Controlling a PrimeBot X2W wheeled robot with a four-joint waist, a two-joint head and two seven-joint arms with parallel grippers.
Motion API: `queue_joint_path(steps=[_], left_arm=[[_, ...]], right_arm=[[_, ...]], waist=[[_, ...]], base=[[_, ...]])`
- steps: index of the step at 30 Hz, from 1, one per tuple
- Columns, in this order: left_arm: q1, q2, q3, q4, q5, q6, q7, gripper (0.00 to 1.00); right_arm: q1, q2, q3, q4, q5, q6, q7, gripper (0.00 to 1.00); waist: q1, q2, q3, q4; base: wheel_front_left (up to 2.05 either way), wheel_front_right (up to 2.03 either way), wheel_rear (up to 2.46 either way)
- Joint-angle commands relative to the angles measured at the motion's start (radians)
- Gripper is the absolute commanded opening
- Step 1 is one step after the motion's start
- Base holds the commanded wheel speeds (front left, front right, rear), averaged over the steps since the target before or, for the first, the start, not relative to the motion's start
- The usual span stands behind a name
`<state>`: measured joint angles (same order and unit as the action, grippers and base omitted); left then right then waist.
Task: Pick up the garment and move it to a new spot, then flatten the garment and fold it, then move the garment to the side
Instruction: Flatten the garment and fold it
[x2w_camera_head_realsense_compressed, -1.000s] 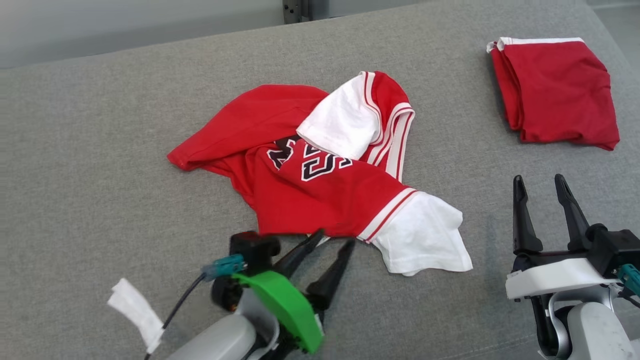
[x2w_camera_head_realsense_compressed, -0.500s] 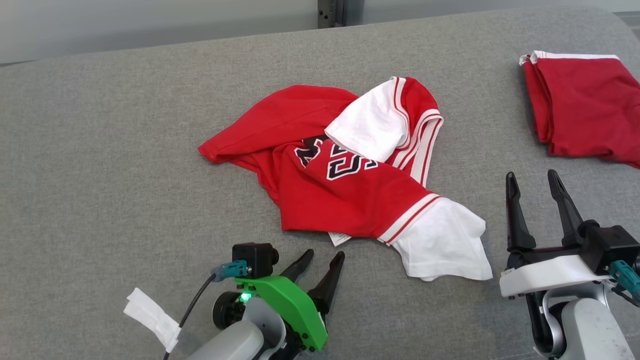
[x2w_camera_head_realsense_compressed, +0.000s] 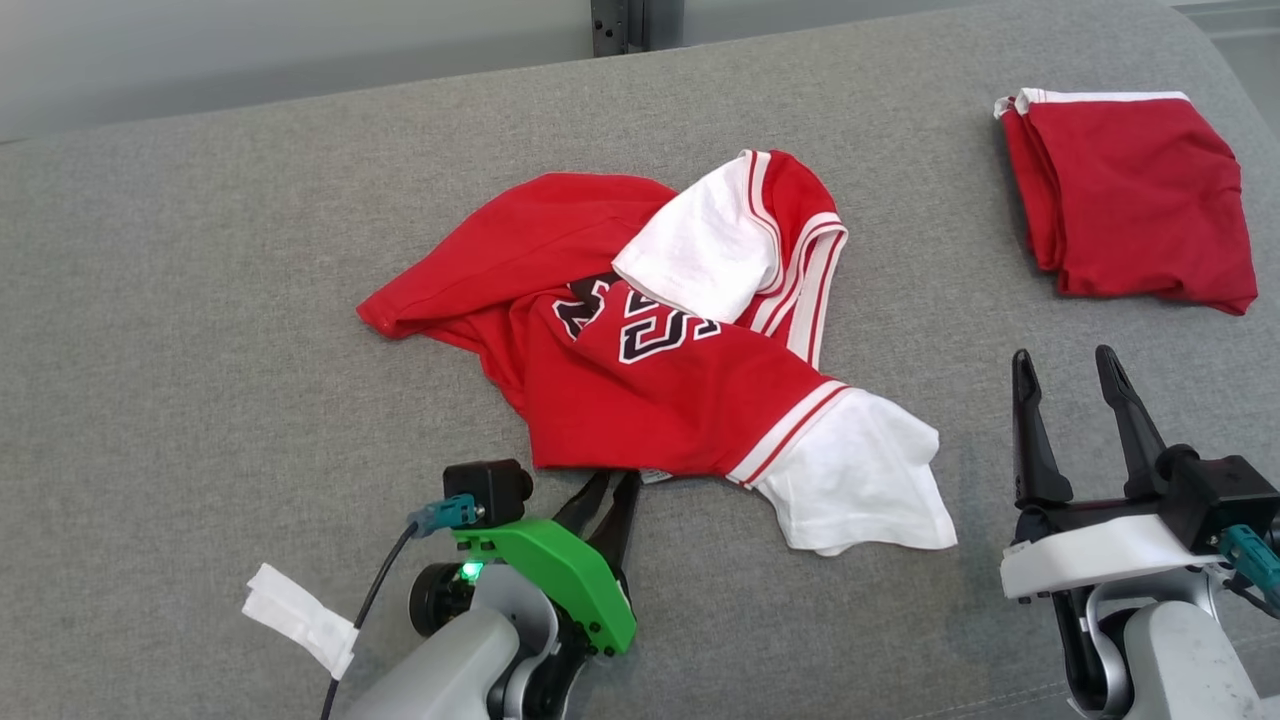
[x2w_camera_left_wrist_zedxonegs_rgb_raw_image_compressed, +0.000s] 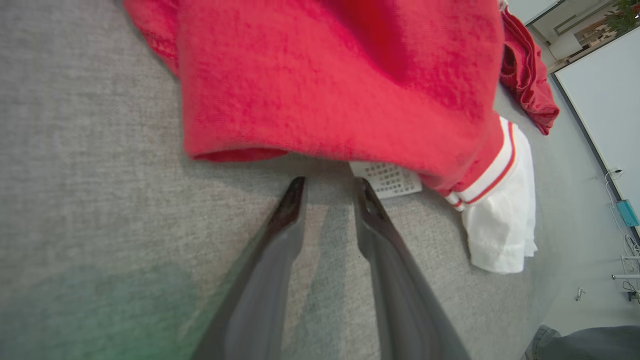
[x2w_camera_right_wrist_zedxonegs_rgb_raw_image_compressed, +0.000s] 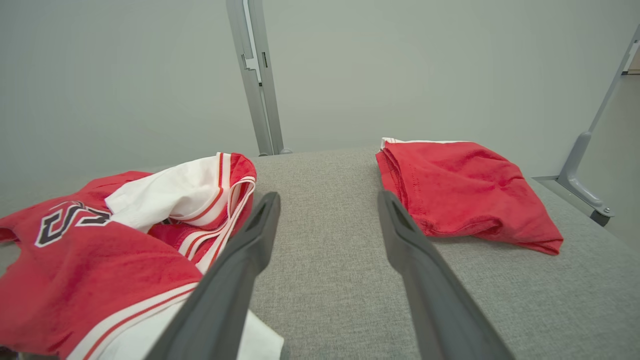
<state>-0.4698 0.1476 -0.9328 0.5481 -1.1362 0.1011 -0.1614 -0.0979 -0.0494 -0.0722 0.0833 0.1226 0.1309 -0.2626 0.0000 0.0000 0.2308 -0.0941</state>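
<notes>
Over the grey cushion (x2w_camera_head_realsense_compressed: 200, 300), a white tag is fixed to the left arm's cable at the near left, well apart from the work. Right of it, the left gripper (x2w_camera_head_realsense_compressed: 613, 482) sits low at the near edge of the crumpled red jersey (x2w_camera_head_realsense_compressed: 650, 390). Its fingers point to the far side and slightly right, straight at the near hem. Its jaws stand narrow, with a slim gap and nothing between them. In the left wrist view the tips stop just short of the hem, with the white label (x2w_camera_left_wrist_zedxonegs_rgb_raw_image_compressed: 387, 178) just to their right, peeking out from under the cloth.

The jersey lies mid-cushion, directly beyond those tips. Its long axis runs on a slant from the far left to the near right and ends in a white sleeve (x2w_camera_head_realsense_compressed: 860, 480). The near hem crosses the left gripper's line of reach almost square-on. My judgement is that a short push forward would put cloth between the fingers, and that the gap looks tight for a bunched hem.

The right gripper (x2w_camera_head_realsense_compressed: 1062, 355) hangs at the near right with its jaws wide and empty, near the white sleeve but not touching it. The left arm is clearly the nearer one to the hem.

Count: one cable tag, two grippers, one loose jersey with two white sleeves, one label, and one folded red garment (x2w_camera_head_realsense_compressed: 1140, 190) at the far right.
</notes>
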Motion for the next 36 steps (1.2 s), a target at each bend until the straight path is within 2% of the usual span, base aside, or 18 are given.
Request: queue_joint_path(steps=[1,3,5,7,8,9,10,11,17,25,28,36], left_arm=[[-0.018,-0.001,0.006,0.019,-0.008,-0.005,-0.009,0.48],[-0.027,-0.013,0.016,0.034,-0.009,-0.012,-0.028,0.51],[-0.038,-0.027,0.030,0.044,-0.018,-0.024,-0.045,0.81],[-0.045,-0.036,0.054,0.050,-0.028,-0.034,-0.060,0.83],[-0.049,-0.038,0.063,0.055,-0.027,-0.039,-0.067,0.82],[-0.052,-0.041,0.070,0.061,-0.027,-0.042,-0.073,0.64],[-0.055,-0.044,0.080,0.067,-0.024,-0.042,-0.079,0.36],[-0.058,-0.048,0.089,0.074,-0.024,-0.047,-0.085,0.00],[-0.070,-0.045,0.129,0.110,0.008,-0.085,-0.102,0.00],[-0.059,-0.015,0.286,-0.031,0.149,-0.069,-0.102,0.00],[-0.053,-0.016,0.304,-0.068,0.182,-0.068,-0.102,0.00],[-0.018,0.008,0.298,-0.119,0.183,-0.057,-0.086,0.00]], right_arm=[[0.007,-0.002,-0.002,-0.001,0.003,0.000,-0.003,1.00],[0.007,-0.002,-0.003,0.000,0.000,0.000,-0.003,1.00],[0.005,-0.002,-0.003,0.002,-0.002,0.000,-0.003,1.00],[0.003,-0.002,-0.005,0.003,-0.005,0.000,-0.003,1.00],[0.005,-0.002,-0.006,0.003,-0.007,0.000,-0.003,1.00],[0.007,-0.002,-0.007,0.003,-0.010,0.000,-0.003,1.00],[0.010,-0.002,-0.007,0.004,-0.012,0.000,-0.003,1.00],[0.012,-0.002,-0.005,0.005,-0.014,0.000,-0.003,1.00],[0.020,-0.002,-0.002,0.011,-0.018,0.000,-0.003,1.00],[0.046,-0.002,-0.021,0.008,-0.012,0.000,-0.003,1.00],[0.046,-0.002,-0.013,0.013,-0.005,0.000,-0.003,1.00],[0.055,-0.002,-0.008,0.016,-0.009,0.000,-0.003,1.00]], waist=[[0.0000,0.0000,0.000,0.000],[0.0000,0.0000,-0.002,0.000],[0.0000,0.0000,-0.005,0.001],[0.0000,0.0000,-0.009,0.004],[0.0000,0.0000,-0.011,0.006],[0.0000,0.0000,-0.014,0.009],[0.0000,0.0000,-0.016,0.012],[0.0000,0.0000,-0.019,0.014],[0.0000,0.0000,-0.047,0.032],[0.0000,0.0000,-0.077,0.073],[0.0000,0.0000,-0.085,0.080],[0.0000,0.0000,-0.108,0.077]], base=[[0.00,0.00,0.00],[0.00,0.00,0.00],[0.00,0.00,0.00],[0.00,0.00,0.00],[0.00,0.00,0.00],[0.00,0.00,0.00],[0.00,0.00,0.00],[0.00,0.00,0.00],[0.00,0.00,0.00],[0.00,0.00,0.00],[0.00,0.00,0.00],[0.00,0.00,0.00]])
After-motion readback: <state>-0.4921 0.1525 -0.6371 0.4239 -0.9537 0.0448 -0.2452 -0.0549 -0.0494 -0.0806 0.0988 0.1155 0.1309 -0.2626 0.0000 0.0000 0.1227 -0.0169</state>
